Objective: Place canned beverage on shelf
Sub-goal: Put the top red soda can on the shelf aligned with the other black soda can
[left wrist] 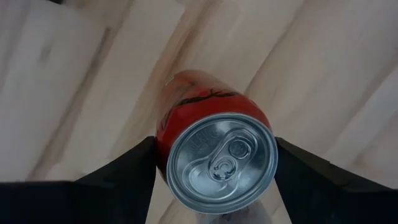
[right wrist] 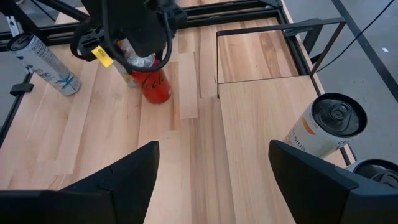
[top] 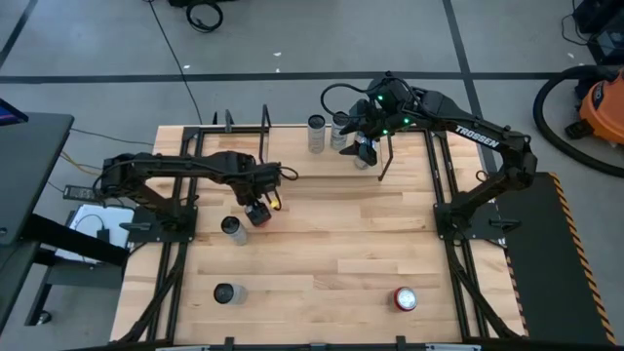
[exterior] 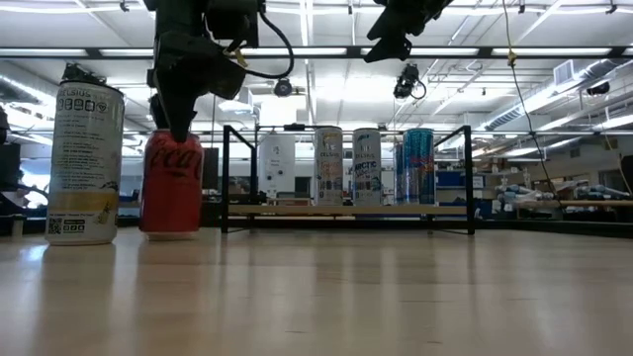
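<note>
the left gripper (top: 258, 211) hangs straight above the red can (left wrist: 214, 152), which is held upright just over the desk (top: 331, 253), its long axis vertical and in line with the gripper's approach. in the left wrist view the can's silver top sits squarely between the two dark fingers (left wrist: 127, 174), one on each side of the body, touching it; the jaws look clamped on the can, though whether the grip is firm cannot be told. in the low view the can's base is just off the wood, the can being lifted. the shelf (top: 390, 156) lies at the far edge of the desk, away from the can and toward the right arm's side, so the carry would run across and away from the left arm's base. it already bears cans (exterior: 366, 166) in a row. the right gripper (top: 366, 146) hovers near that shelf with its jaws parted and nothing between them. the left arm is much the nearer to the red can and is, by my reading, the one lifting it.
</note>
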### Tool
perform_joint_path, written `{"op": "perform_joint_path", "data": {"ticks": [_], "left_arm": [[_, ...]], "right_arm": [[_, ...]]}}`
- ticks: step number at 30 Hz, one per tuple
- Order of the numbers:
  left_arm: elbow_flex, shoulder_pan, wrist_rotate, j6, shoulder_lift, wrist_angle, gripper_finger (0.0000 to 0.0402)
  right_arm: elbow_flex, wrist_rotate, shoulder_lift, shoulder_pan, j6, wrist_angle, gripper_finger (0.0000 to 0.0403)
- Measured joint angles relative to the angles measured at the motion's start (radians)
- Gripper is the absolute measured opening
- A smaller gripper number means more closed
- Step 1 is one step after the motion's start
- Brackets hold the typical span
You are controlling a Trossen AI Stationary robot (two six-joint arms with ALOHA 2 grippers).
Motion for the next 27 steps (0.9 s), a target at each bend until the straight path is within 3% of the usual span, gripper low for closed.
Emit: {"op": "perform_joint_path", "data": {"ticks": [10, 21, 27], "left_arm": [[0.164, 0.033, -0.002, 0.048, -0.005, -0.137, 0.0278], [0.401, 0.156, 0.001, 0.124, 0.001, -0.279, 0.0277], [0.489, 0.207, -0.008, 0.194, 0.018, -0.269, 0.0277]], "right_arm": [[0.000, 0.000, 0.000, 0.000, 0.000, 0.000, 0.0312], [0.000, 0.000, 0.000, 0.000, 0.000, 0.000, 0.0312], [0.000, 0.000, 0.000, 0.000, 0.004, 0.000, 0.0312]]}}
